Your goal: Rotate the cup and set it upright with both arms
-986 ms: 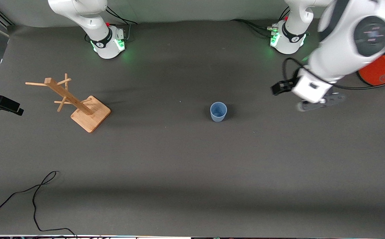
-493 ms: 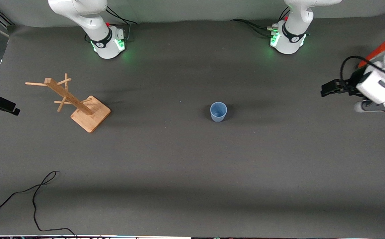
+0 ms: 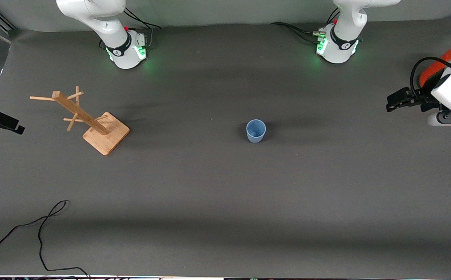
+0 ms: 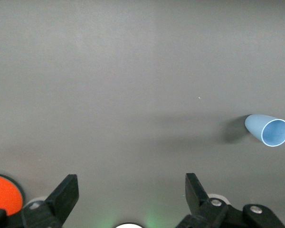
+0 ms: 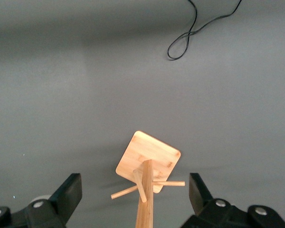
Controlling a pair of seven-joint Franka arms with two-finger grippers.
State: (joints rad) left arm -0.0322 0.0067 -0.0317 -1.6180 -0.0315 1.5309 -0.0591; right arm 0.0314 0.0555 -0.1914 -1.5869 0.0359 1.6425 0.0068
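On the worktop [image 3: 225,202] the cup [image 3: 256,130] stands upright; only wrist views show both claws, left claw [image 4: 128,190] and right claw [image 5: 135,190], gaping empty.

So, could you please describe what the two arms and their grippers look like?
Both arms are glossy white with dark grey joint sections, on round white bases with green lights. The left arm carries a looping black cable. The left gripper and right gripper each have two black fingers with silver screws.

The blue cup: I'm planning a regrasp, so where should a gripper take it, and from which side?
Probably across the outer wall of the cup near its rim, coming from above. It stands upright, mouth up, alone on the table, so nothing blocks a descent.
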